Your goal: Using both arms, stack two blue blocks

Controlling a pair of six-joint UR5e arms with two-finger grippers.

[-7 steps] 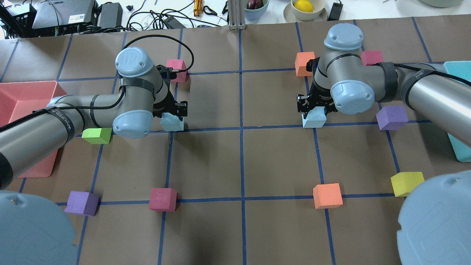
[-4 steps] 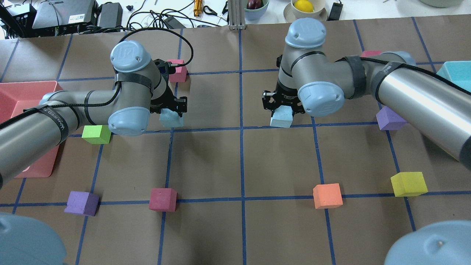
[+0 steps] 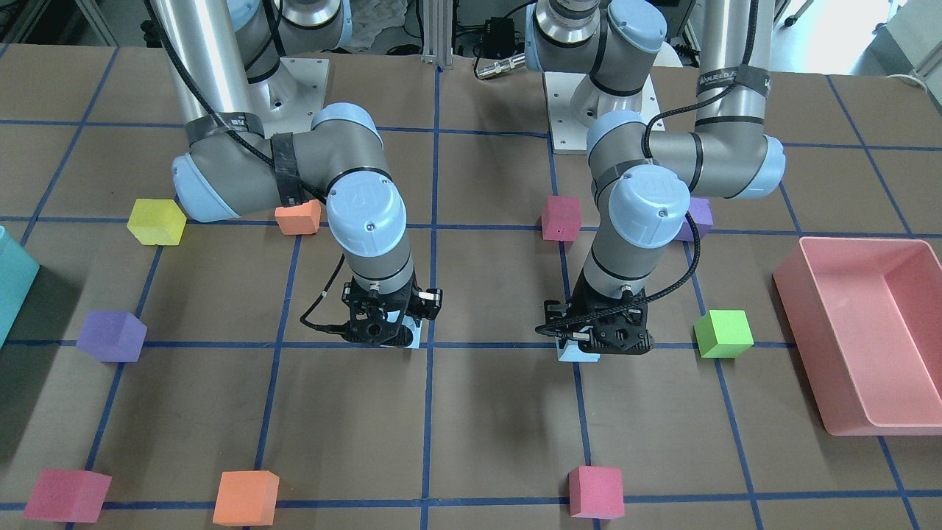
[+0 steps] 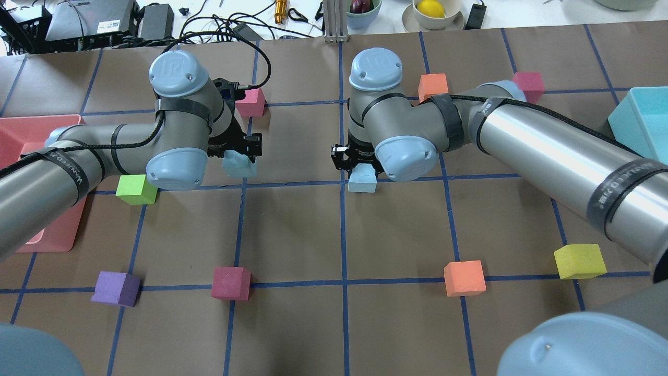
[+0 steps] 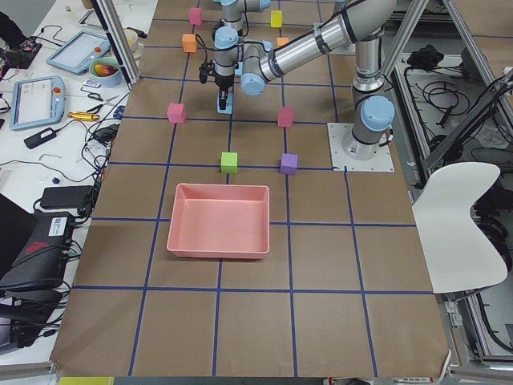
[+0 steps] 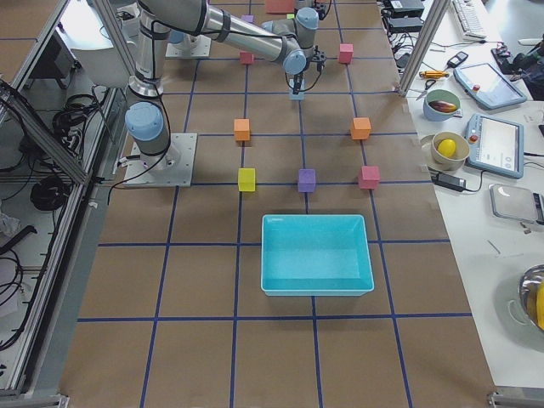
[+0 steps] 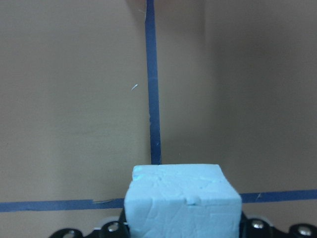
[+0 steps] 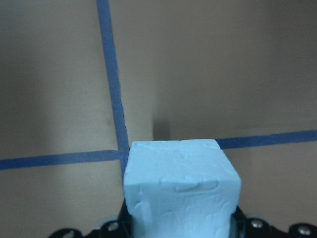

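The right arm [image 4: 548, 146] has swung in toward the middle of the desk [image 4: 292, 235], carrying the right blue cube [image 4: 362, 181] along; the left arm [image 4: 104, 156] has barely shifted. The right claw [image 4: 360, 163] is clamped on that pale foam cube, which hangs under it at a crossing of blue tape lines. The left claw [image 4: 241, 151] pinches the left blue cube [image 4: 239, 166] the same way. Both cubes are held clear of the paper. The claws point down, well apart. A green cube [image 4: 136, 189] sits near the left claw's outer side, a magenta cube [image 4: 249, 102] beyond it. An orange cube [image 4: 433, 86] lies beyond the right claw. Farthest out are a pink bin [image 4: 39, 119] past the left claw and a teal bin [image 4: 621, 122] past the right.
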